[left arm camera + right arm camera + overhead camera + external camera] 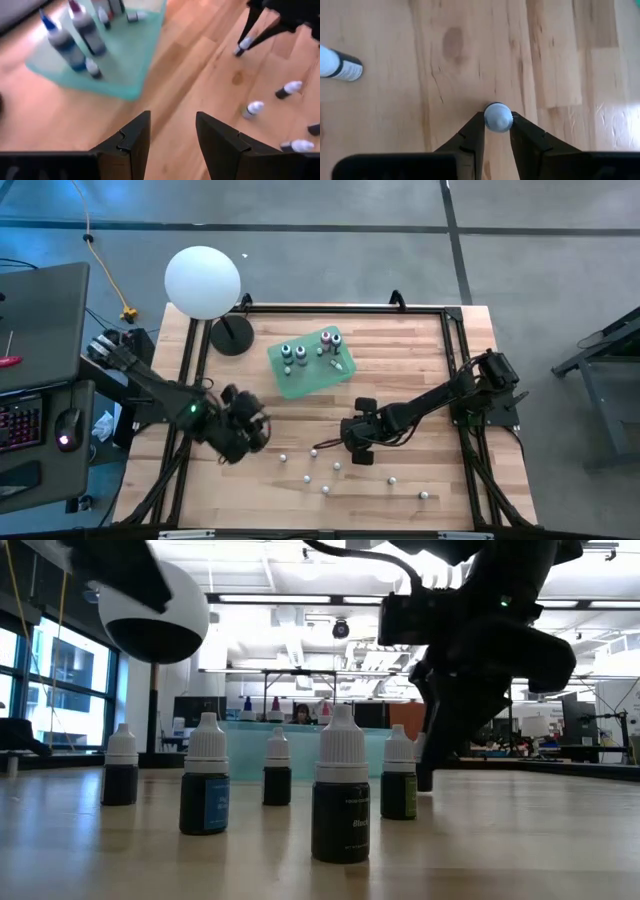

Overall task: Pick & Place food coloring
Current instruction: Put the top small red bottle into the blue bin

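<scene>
The right gripper (pixel 497 131) pinches the white cap of one food coloring bottle (pixel 498 117) standing on the wooden table (pixel 560 60), seemingly squarely. Light, rigid and slick, it wants a centred cap grip. The left gripper (pixel 172 135) hovers spread near the green tray (pixel 135 55).

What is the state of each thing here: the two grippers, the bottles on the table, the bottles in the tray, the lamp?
Right gripper: jaws shut on one bottle's cap, bottle upright on the table.
Left gripper: jaws open, empty, above bare wood near the tray.
Loose bottles: upright, capped, apart on the table.
Tray bottles: several, most upright, inside the tray.
Lamp: standing at the table's corner.
</scene>
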Robot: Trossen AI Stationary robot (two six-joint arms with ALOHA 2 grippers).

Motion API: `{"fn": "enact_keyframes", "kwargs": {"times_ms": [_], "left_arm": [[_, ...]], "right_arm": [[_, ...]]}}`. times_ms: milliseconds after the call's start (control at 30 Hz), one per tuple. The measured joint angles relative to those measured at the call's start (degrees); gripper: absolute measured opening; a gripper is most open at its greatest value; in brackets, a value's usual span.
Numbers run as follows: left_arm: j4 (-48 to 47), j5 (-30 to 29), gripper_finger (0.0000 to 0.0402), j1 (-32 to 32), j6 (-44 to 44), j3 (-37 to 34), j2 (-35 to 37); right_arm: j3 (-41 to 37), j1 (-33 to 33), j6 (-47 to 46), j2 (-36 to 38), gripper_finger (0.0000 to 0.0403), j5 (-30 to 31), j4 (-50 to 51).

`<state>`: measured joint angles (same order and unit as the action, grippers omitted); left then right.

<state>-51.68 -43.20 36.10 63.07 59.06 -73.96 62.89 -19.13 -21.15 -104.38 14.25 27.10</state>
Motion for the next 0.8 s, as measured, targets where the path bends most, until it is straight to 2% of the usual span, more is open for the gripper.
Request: {"fn": "enact_keyframes", "kwargs": {"times_ms": [167, 300, 400, 533, 667, 800], "left_arm": [[1.72, -0.83, 0.0154, 4.55, 8.74, -3.54, -0.06], [1.84, -1.25, 0.0154, 5.24, 9.41, -3.86, -0.04], [1.73, -2.06, 0.0154, 5.16, 9.33, -3.86, -0.04], [1.69, -4.14, 0.0154, 5.16, 7.26, -3.86, -0.04], [2.08, -4.31, 0.0154, 5.16, 6.30, -3.86, -0.04], [2.25, -4.89, 0.0154, 5.16, 6.22, -3.86, -0.04]], "right_arm": [[0.00, 1.11, 2.09, 0.00, 0.0075, -1.15, -1.76], [0.00, 2.56, 2.93, 0.00, 0.0062, -0.44, -3.88], [0.00, 4.61, 4.87, 0.00, 0.0060, 0.74, -9.18], [0.00, 8.33, 9.17, 1.36, 0.0066, -1.10, -17.52], [0.08, 13.39, 17.43, 4.28, 0.0067, 0.85, -24.19], [0.11, 21.29, 18.19, 4.35, 0.0065, -1.42, -27.38]]}}
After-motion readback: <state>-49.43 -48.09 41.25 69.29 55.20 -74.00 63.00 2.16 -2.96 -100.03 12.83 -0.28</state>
